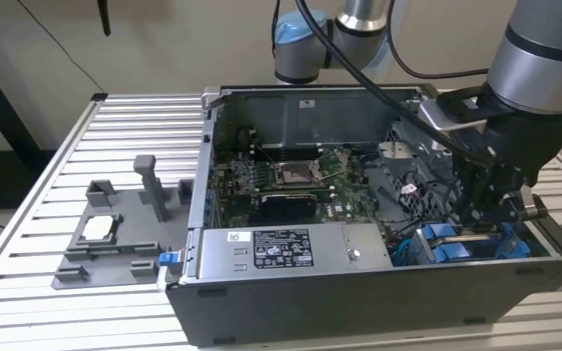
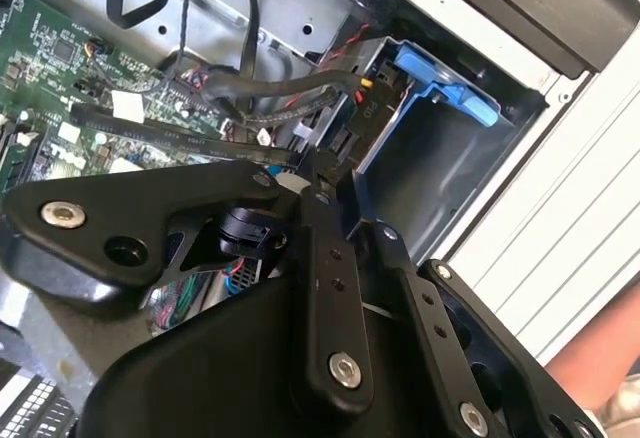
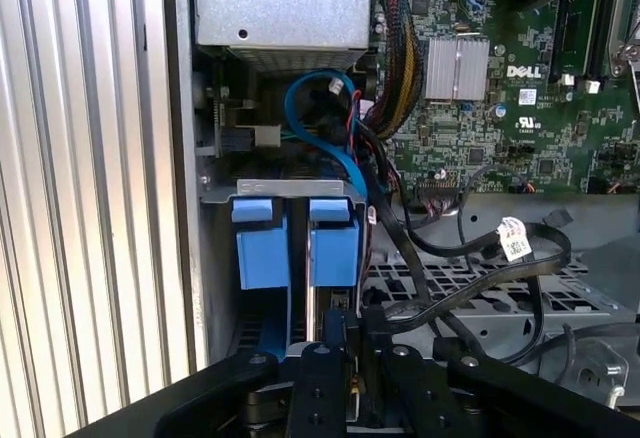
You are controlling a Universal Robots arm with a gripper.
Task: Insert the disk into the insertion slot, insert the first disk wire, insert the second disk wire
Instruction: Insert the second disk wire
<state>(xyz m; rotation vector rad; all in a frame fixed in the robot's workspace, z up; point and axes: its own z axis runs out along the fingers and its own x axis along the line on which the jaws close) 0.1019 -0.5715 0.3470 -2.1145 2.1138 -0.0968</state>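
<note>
The computer case (image 1: 359, 219) lies open on the slatted table (image 1: 135, 131). A fixture (image 1: 115, 234) sits at its nine o'clock. The power-supply box (image 1: 281, 252) fills the case's near edge, the insertion slot (image 1: 471, 245) at its three o'clock.

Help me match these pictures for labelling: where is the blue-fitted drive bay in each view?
Exterior view: drive bay at the exterior view's right, under the end effector.
First wrist view: bay between case wall and cables.
Second wrist view: bay beyond the end effector, against the case wall.
Shared landmark: green motherboard.
</note>
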